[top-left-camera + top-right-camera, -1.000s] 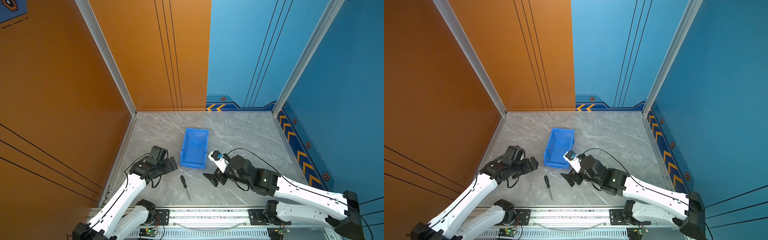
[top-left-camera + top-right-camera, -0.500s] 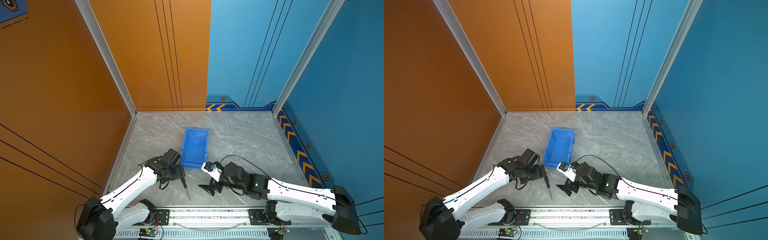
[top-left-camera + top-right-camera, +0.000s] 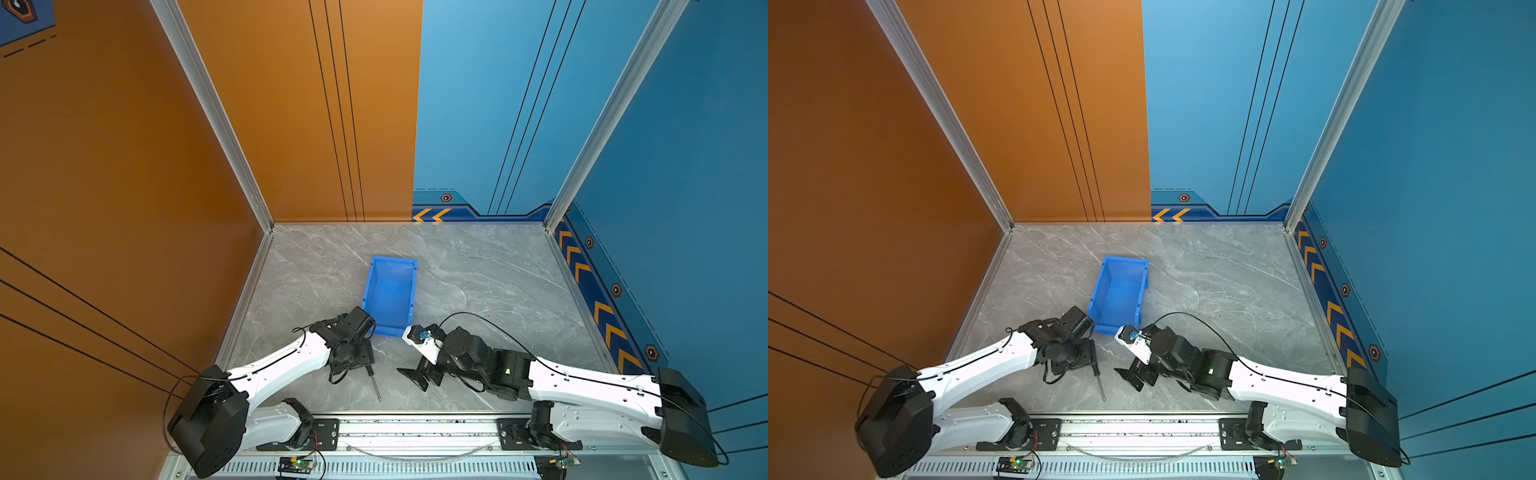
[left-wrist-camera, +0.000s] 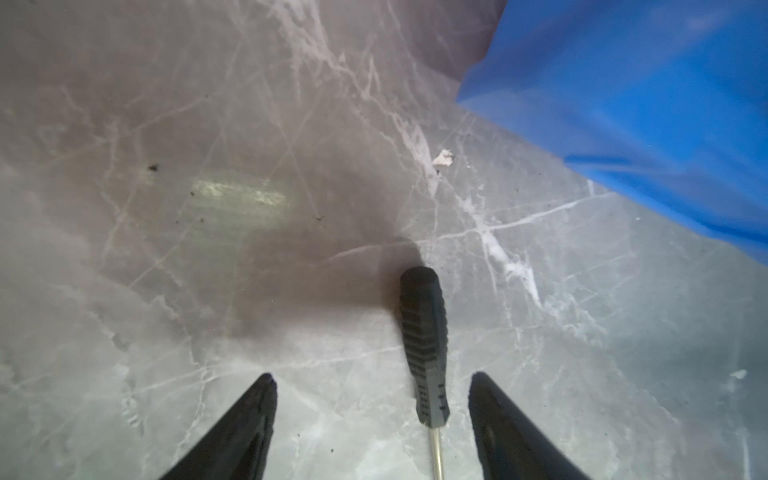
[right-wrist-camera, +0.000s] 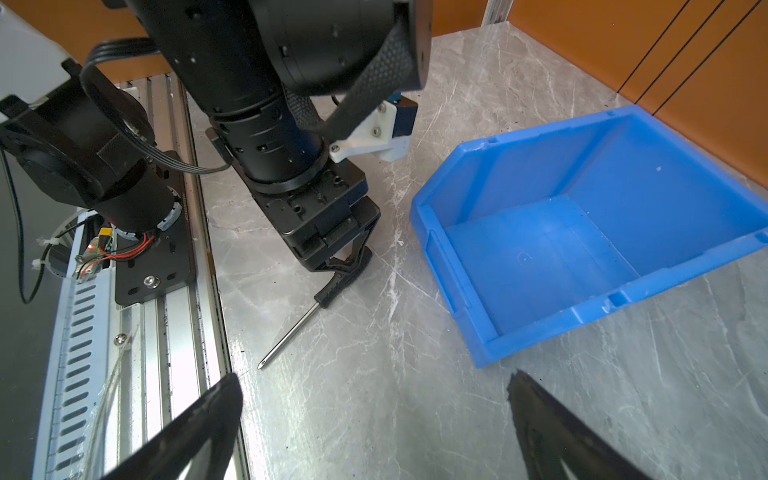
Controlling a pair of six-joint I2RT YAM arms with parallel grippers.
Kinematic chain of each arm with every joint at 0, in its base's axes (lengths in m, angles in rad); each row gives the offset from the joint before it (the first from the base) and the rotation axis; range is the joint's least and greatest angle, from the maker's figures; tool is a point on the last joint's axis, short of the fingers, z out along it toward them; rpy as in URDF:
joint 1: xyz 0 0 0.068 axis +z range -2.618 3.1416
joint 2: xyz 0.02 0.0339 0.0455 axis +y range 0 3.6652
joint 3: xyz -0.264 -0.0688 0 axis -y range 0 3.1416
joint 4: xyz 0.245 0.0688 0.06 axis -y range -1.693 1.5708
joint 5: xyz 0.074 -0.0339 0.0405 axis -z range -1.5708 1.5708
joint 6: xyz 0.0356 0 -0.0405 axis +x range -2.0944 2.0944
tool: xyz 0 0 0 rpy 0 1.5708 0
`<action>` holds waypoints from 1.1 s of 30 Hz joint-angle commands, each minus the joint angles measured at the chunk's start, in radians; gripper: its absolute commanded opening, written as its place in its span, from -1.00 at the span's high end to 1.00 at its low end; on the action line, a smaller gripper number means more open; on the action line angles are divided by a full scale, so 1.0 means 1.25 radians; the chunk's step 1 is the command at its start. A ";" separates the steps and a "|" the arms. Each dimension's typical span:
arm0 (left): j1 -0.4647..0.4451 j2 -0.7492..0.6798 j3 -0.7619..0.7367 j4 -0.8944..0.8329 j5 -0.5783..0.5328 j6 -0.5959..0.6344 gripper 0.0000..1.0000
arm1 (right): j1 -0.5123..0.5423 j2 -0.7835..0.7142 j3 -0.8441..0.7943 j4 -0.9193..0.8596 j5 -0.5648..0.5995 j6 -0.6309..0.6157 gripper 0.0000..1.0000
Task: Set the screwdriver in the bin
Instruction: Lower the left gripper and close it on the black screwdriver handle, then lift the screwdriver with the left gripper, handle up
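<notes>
The left hand (image 4: 372, 375) straddles the screwdriver (image 4: 424, 332) at its black handle, jaws apart, no grip. The screwdriver lies flat on the desk (image 4: 166, 249), near the blue bin (image 5: 540, 257) but outside it. The right hand (image 5: 374, 376) is spread wide, empty.

The bin (image 3: 390, 291) sits near the middle of the table (image 3: 478, 282), and the screwdriver (image 4: 424, 345) lies on the table just before the bin's near left corner, handle toward the bin, tip toward the front rail (image 3: 415, 432). The left gripper (image 4: 372, 376) straddles the handle, a finger either side; the right gripper (image 5: 374, 376) stands right of the screwdriver.
</notes>
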 commanded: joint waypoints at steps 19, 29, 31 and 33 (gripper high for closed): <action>-0.100 0.136 0.054 0.015 -0.094 -0.063 0.02 | -0.027 -0.087 -0.066 0.016 0.042 0.044 -1.00; -0.132 0.164 0.052 0.015 -0.111 -0.100 0.23 | -0.027 -0.101 -0.072 0.011 0.054 0.056 -1.00; -0.137 0.170 0.054 0.016 -0.111 -0.101 0.29 | -0.027 -0.105 -0.076 0.010 0.057 0.056 -1.00; -0.139 0.176 0.055 0.016 -0.112 -0.101 0.34 | -0.027 -0.111 -0.081 0.008 0.060 0.056 -1.00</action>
